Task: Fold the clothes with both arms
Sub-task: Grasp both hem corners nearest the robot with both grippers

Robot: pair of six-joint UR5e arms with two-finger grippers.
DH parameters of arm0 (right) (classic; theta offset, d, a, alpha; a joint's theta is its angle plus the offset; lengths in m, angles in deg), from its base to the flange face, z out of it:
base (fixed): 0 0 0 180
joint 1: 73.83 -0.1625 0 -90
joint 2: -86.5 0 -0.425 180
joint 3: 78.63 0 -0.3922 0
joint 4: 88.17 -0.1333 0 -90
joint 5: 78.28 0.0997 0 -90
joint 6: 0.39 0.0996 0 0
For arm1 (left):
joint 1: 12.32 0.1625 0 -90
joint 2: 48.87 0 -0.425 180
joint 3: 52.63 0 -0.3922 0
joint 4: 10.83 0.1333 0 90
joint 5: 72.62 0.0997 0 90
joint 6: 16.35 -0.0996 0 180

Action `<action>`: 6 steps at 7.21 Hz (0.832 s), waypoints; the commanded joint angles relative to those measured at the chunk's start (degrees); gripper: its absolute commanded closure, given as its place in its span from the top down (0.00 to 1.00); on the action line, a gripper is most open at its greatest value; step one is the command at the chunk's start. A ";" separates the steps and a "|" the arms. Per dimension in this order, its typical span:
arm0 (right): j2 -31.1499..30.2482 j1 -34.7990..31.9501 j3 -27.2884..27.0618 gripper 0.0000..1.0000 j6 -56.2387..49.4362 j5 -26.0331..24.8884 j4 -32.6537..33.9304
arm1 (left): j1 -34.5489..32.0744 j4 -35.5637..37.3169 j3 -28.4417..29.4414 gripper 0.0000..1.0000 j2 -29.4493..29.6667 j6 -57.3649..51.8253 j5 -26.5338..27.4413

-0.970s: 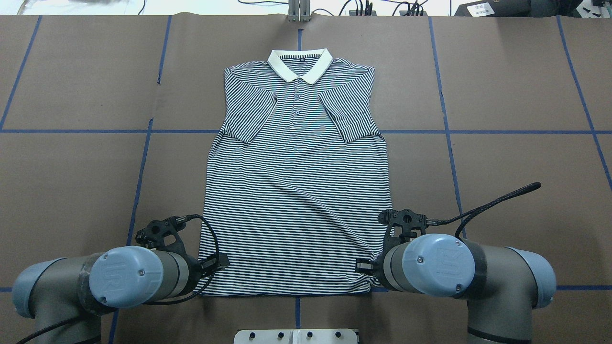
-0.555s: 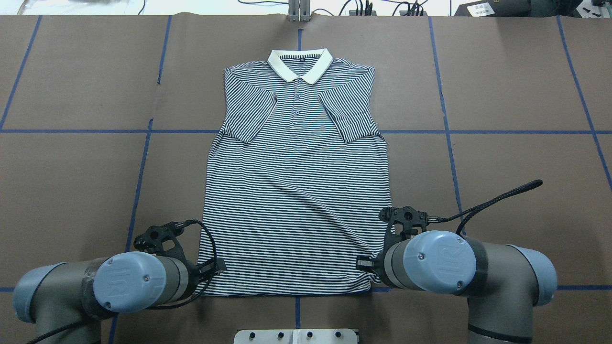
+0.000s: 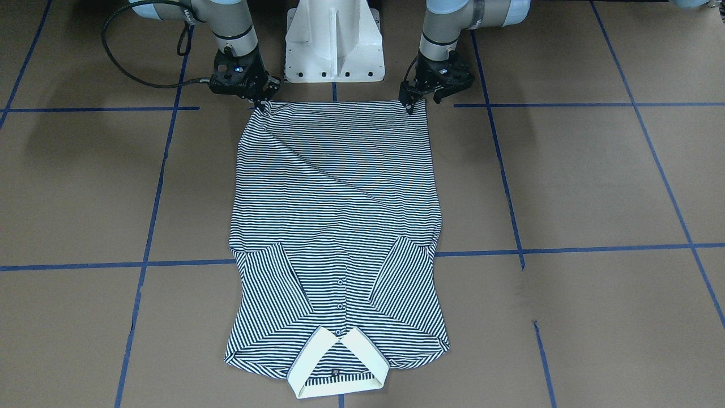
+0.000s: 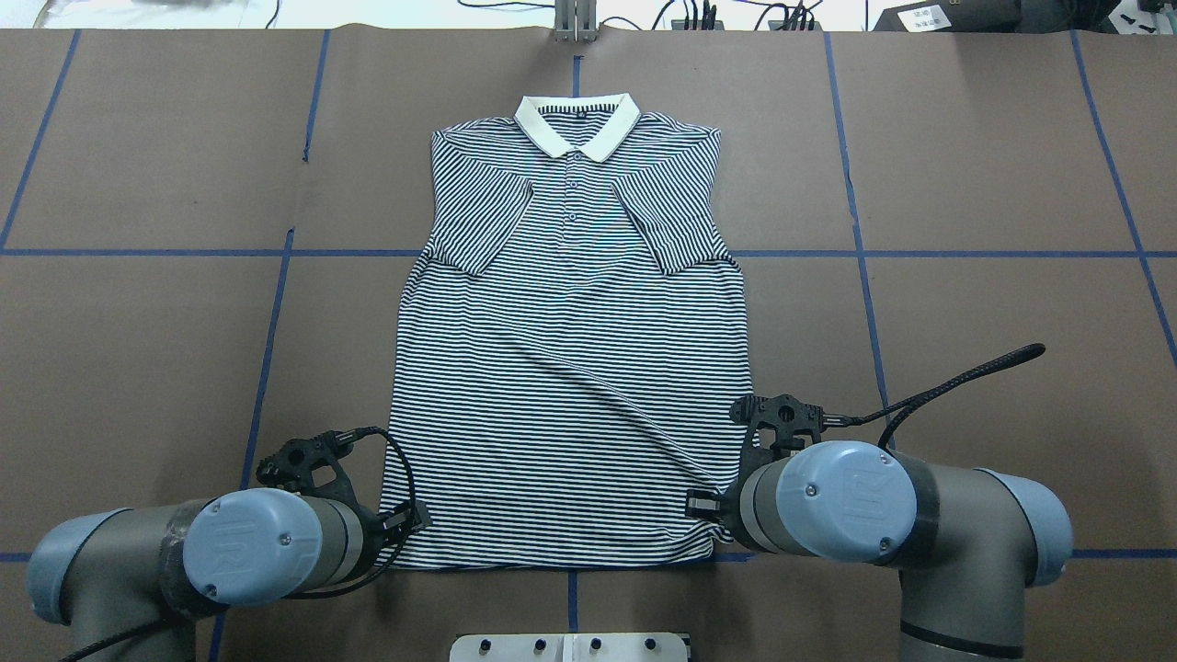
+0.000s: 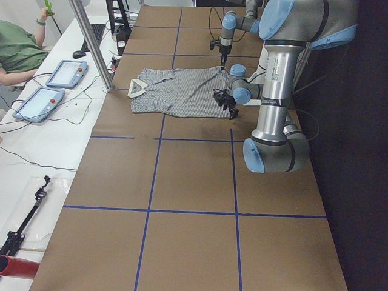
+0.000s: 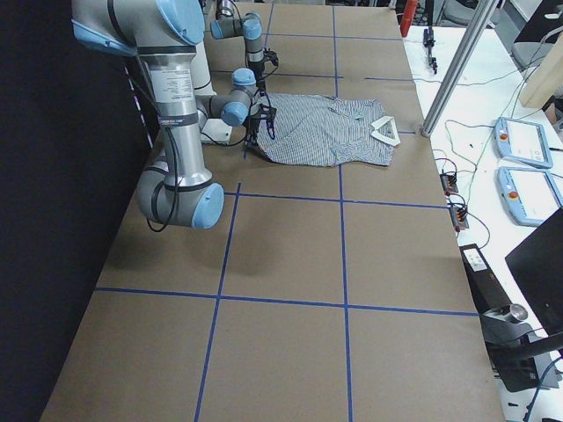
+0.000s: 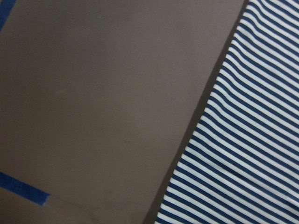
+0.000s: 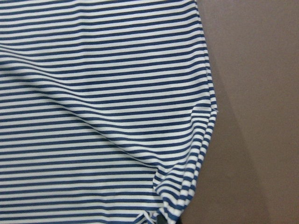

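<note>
Front-facing view: the polo shirt lies flat on the surface, sleeves folded in; the left hand and right hand sit at its hem corners; the right is clenched; whether the left is clenched or released, I cannot tell.

Overhead: the left hand has slid back toward its corner, the right hand barely shifted; probably settling for the hem grasp, with the fold not begun.

A: Are the left claw and right claw closed on the polo shirt hem?
B: The right one is; the left I cannot tell. Facing the robot, their tips are tiny dark shapes (overhead, the wrist joints cover them).
A: Wrist cameras?
B: Patches of shirt, cut off at frame edges, and in the right one the hem bunched at dark fingertips. Side views show both claws too small.
</note>
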 commanded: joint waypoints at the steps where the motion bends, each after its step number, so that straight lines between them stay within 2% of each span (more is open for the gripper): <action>1: -0.09 -0.02 0.01 0.00 0.00 0.07 0.00 | 0.25 0.00 0.12 0.82 0.08 0.11 0.00; 4: -0.09 -0.19 0.01 0.00 0.00 0.07 0.00 | 0.60 0.09 0.30 0.82 0.08 0.02 0.00; 5: -0.09 -0.11 0.01 0.00 0.00 0.07 0.00 | 0.60 0.09 0.30 0.76 -0.01 0.02 0.00; 6: -0.09 -0.11 0.01 0.00 0.00 0.16 0.00 | 0.60 0.09 0.30 0.58 0.08 0.02 -0.09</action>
